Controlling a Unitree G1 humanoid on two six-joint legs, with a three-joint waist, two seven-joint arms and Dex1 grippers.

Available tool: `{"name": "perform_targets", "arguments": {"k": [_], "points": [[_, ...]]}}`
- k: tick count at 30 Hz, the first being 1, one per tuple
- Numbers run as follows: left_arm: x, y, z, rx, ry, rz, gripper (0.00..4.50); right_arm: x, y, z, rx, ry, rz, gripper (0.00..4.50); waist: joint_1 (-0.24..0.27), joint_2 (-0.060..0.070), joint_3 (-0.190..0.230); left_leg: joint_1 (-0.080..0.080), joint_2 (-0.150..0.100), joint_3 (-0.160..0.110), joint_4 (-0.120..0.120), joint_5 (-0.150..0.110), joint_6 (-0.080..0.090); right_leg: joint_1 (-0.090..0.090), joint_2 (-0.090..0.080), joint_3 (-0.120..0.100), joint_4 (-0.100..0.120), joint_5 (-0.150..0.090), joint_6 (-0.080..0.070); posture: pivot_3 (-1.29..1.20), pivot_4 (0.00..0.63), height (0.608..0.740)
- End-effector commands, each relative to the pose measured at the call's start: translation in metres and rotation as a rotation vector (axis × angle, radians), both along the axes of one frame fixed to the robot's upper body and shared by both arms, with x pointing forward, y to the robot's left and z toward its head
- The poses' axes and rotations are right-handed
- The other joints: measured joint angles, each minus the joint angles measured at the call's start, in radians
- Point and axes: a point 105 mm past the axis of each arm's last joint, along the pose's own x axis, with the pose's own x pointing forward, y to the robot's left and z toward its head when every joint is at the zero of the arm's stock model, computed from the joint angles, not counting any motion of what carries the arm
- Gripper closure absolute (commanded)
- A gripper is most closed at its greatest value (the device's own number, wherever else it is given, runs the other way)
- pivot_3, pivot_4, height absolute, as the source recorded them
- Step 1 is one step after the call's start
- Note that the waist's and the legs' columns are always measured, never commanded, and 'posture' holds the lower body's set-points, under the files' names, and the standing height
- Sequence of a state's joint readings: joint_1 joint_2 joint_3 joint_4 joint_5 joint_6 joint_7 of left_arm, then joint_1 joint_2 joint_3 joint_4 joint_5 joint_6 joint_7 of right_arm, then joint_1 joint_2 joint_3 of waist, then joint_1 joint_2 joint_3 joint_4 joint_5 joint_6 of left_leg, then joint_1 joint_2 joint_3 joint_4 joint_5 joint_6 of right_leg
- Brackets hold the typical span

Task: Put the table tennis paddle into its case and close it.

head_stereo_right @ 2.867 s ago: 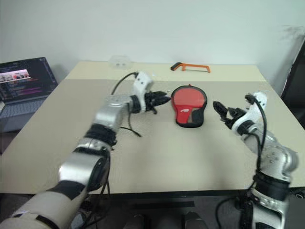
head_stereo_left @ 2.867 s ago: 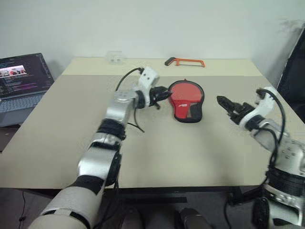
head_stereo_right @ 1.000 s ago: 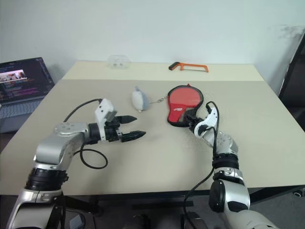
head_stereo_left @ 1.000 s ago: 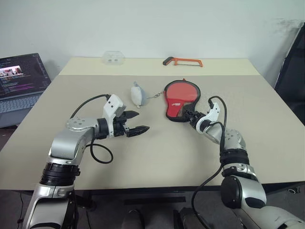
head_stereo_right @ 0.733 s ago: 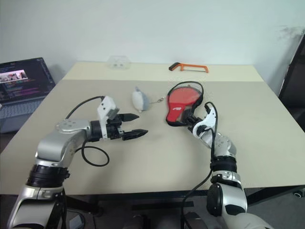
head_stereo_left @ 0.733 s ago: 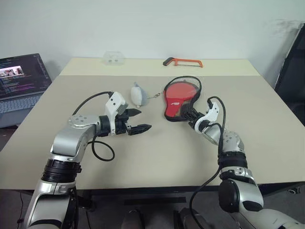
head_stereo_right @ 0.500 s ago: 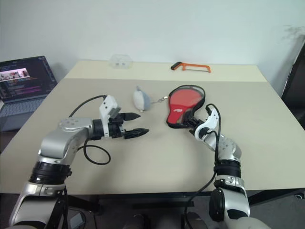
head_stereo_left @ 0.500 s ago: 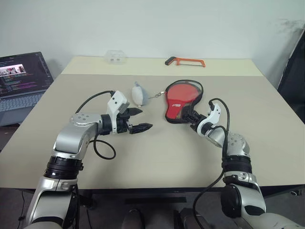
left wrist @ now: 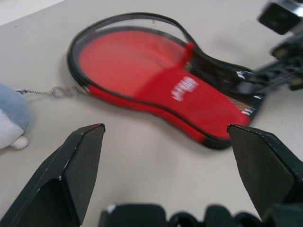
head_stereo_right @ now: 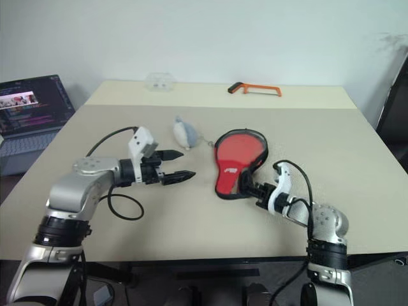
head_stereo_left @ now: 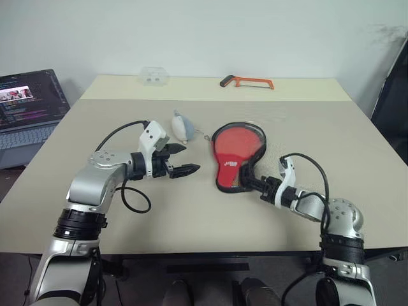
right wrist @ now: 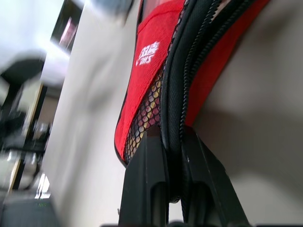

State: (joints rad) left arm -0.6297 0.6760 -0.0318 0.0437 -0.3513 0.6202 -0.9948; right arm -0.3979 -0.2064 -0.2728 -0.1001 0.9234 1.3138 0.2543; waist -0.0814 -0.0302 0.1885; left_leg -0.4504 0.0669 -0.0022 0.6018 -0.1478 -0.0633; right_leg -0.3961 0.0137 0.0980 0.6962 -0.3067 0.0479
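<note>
2 fingers of the right pincer (head_stereo_left: 250, 184) clamp the case (head_stereo_left: 233, 156) edge.

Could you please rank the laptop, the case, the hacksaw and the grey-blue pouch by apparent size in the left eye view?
1. laptop, though cut off by the edge
2. case
3. hacksaw, farther away
4. grey-blue pouch

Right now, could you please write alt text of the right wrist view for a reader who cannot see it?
The right pincer is shut on the black zipped edge of the case, close to the camera. The case has a red front with a white logo and a black mesh lower part, and it rests on the beige table.
</note>
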Motion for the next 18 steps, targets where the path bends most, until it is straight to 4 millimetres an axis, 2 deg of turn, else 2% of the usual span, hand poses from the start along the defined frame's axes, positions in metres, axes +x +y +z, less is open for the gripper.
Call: {"name": "perform_targets", "arguments": {"k": [1, 4, 9, 18], "points": [[-0.001, 0.004, 0.016, 0.001, -0.055, -0.005, 0.0, -0.045, 0.012, -0.004, -0.006, 0.017, 0.213, 4.49, 0.001, 0.0, 0.0, 0.0, 0.0, 0.0, 0.0, 0.0, 0.0, 0.0, 0.0, 0.0, 0.0, 0.0, 0.0, 0.0, 0.15, 0.74], [-0.001, 0.003, 0.014, 0.006, -0.049, -0.013, 0.0, -0.063, 0.011, -0.008, -0.023, 0.016, 0.274, 4.49, 0.001, 0.0, 0.0, 0.0, 0.0, 0.0, 0.0, 0.0, 0.0, 0.0, 0.0, 0.0, 0.0, -0.001, 0.002, 0.0, 0.15, 0.74], [0.0, 0.002, 0.014, 0.008, -0.047, -0.021, 0.0, -0.082, 0.012, -0.017, -0.049, 0.024, 0.331, 4.49, 0.0, 0.0, 0.0, 0.0, 0.0, 0.0, 0.001, 0.0, 0.0, 0.0, 0.0, 0.0, 0.0, -0.002, 0.003, 0.0, 0.15, 0.74], [0.001, 0.002, 0.015, 0.011, -0.051, -0.02, 0.0, -0.08, 0.016, -0.026, -0.067, 0.056, 0.298, 4.49, -0.001, -0.004, -0.002, 0.001, 0.001, -0.001, 0.001, 0.0, 0.0, 0.0, 0.001, 0.0, 0.0, -0.002, 0.003, 0.0, 0.15, 0.74]]}}
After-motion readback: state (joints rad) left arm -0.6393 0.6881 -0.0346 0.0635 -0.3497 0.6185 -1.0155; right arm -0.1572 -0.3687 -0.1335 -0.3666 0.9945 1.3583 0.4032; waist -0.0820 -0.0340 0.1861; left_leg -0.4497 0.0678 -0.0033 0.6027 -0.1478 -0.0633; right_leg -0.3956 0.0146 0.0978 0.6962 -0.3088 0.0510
